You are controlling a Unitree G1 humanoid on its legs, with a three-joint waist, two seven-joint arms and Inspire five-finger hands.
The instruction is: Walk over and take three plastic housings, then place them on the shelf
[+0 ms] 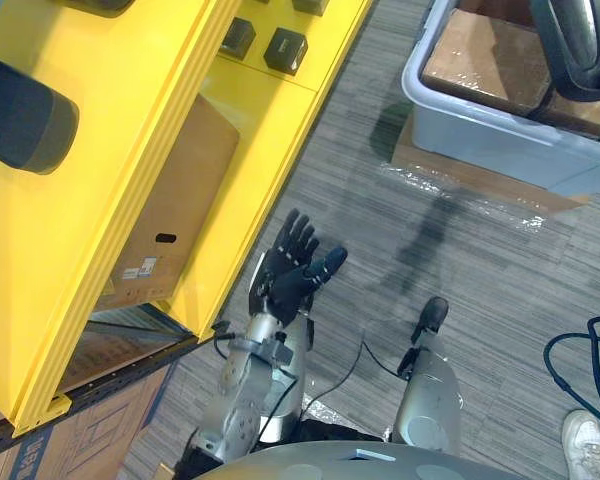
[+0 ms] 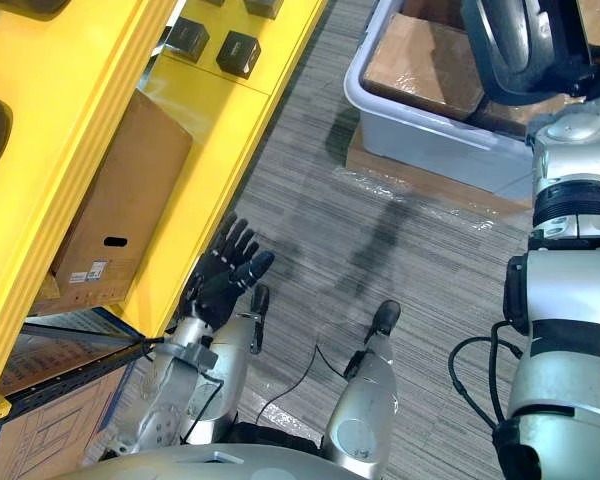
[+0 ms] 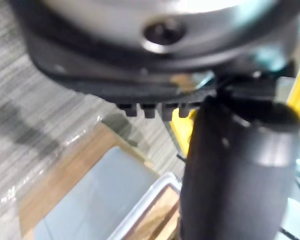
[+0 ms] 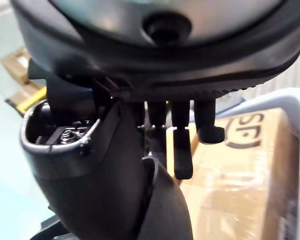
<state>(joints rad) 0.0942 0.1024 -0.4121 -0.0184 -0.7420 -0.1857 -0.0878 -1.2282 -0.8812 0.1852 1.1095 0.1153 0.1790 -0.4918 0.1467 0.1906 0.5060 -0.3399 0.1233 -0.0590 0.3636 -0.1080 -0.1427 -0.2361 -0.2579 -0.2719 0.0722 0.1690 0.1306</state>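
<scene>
The left hand [image 1: 292, 268] is hovering flat and empty beside the yellow shelf [image 1: 130, 190] — the right hand [image 4: 160, 55] is hanging over the grey bin [image 2: 430, 145], and I cannot tell its grip; more work with the housings is likely coming next.

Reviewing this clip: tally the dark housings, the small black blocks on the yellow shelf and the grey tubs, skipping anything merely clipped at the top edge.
Dark housings: 2, one on the yellow shelf, one at the right hand
Small black blocks: 2
Grey tubs: 1
Total: 5
</scene>
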